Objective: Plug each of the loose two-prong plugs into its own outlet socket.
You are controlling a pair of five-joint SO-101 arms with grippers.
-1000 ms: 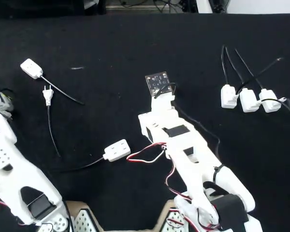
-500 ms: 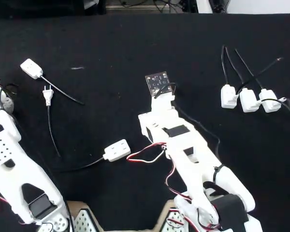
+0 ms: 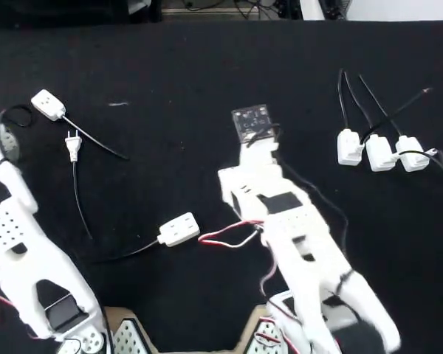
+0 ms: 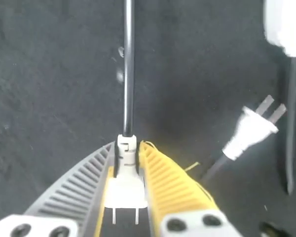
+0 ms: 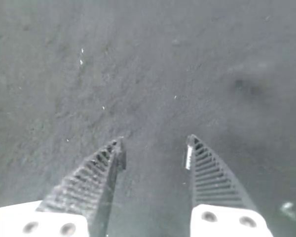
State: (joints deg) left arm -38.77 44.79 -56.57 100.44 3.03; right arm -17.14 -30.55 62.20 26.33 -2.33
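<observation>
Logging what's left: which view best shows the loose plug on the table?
Left wrist view: the loose plug lies close, both prongs distinct. High view shows it whole but small, prongs hard to separate.

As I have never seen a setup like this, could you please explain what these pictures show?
Two white robot arms, a left arm and a right arm, stand at a black-covered table. One picture looks down from a fixed camera; the others come from a camera on each wrist. On the table lie a loose two-prong plug, an outlet socket far left, a second socket nearer the middle, and three white blocks with cables. The left hand is shut on another white plug; the right hand is open, holding nothing.
</observation>
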